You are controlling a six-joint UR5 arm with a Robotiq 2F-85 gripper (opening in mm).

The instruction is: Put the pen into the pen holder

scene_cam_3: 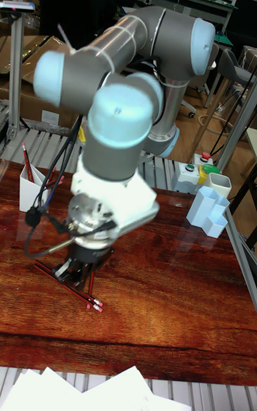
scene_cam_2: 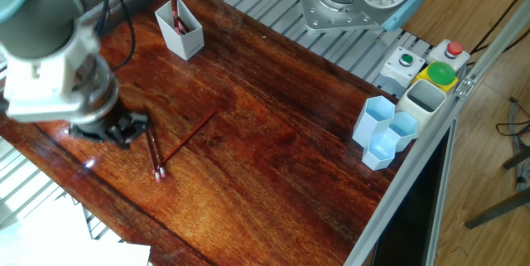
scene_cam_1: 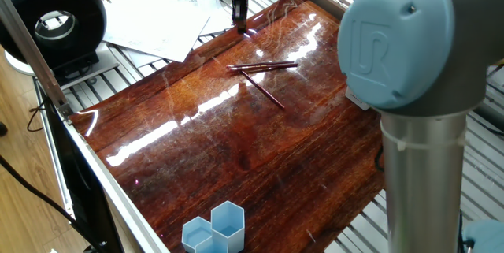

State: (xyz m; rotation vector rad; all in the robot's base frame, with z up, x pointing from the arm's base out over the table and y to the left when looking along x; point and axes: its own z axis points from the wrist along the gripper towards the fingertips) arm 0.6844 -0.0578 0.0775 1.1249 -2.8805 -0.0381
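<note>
- Step in hand, as I judge it: approach for pickup. My gripper (scene_cam_2: 124, 129) hangs low over the wooden table (scene_cam_2: 273, 133), at the upper end of the paired pens (scene_cam_2: 154, 154).
- Gripper state: I cannot tell from these views whether my fingers are apart or together.
- Task items: the paired pens lie flat, side by side; a third pen (scene_cam_2: 189, 139) lies angled just beside them.
- Target: the pen holder (scene_cam_2: 180, 34) stands upright near the far table edge, well apart from the pens, with several pens (scene_cam_2: 173, 2) already inside.
- Next move calls for: centre over one pen, lower, clamp, lift clear, then carry it to the holder.
- The blue honeycomb cups (scene_cam_2: 385, 129) are not the target.
</note>
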